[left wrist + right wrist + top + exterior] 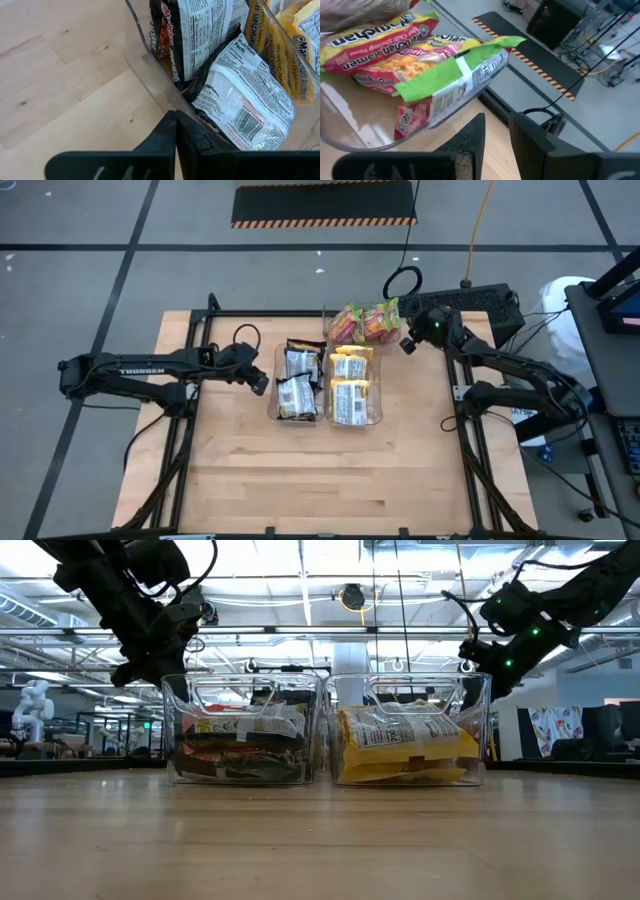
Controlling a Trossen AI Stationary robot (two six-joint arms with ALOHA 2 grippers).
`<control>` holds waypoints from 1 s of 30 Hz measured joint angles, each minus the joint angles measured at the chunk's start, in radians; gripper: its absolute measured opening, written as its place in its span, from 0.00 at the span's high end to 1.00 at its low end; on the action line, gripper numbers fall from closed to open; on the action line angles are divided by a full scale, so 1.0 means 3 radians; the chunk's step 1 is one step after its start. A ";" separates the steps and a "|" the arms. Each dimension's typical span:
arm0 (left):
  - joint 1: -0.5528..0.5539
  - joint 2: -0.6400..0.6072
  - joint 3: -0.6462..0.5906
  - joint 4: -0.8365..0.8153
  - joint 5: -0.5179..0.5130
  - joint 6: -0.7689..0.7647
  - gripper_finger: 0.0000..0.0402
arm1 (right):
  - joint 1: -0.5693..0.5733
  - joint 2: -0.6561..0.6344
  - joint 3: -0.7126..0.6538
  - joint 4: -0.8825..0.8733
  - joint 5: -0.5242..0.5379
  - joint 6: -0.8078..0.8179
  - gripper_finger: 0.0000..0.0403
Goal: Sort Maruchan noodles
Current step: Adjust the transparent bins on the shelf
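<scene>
While noodle packets [348,370] fill three clear bins [376,418], left pincer [259,384] closed empty beside, right pincer [408,344] parted, empty.

From bench height the pink-green packets [364,322] are hidden behind the two front bins [242,730]. The dark packets' [298,380] print is too small to read from above — their lower layers are covered.

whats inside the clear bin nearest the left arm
The clear bin holds dark brown packets, several lying with pale printed backs and barcodes up. In the low view they look stacked; what lies beneath the top ones is covered, so no count is possible.
</scene>
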 joint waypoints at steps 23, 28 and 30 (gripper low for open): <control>0.0000 0.0001 0.0000 0.0000 0.0001 -0.0086 0.99 | -0.0070 0.0916 0.0000 0.0941 -0.0806 0.0169 0.80; 0.0000 0.0001 0.0000 -0.0001 0.0001 -0.0085 0.99 | -0.0067 0.0916 0.0000 0.1137 -0.0820 0.0168 0.80; 0.0000 0.0001 0.0000 -0.0001 0.0001 -0.0085 0.99 | -0.0071 0.0915 0.0000 0.1199 -0.0880 0.0173 0.80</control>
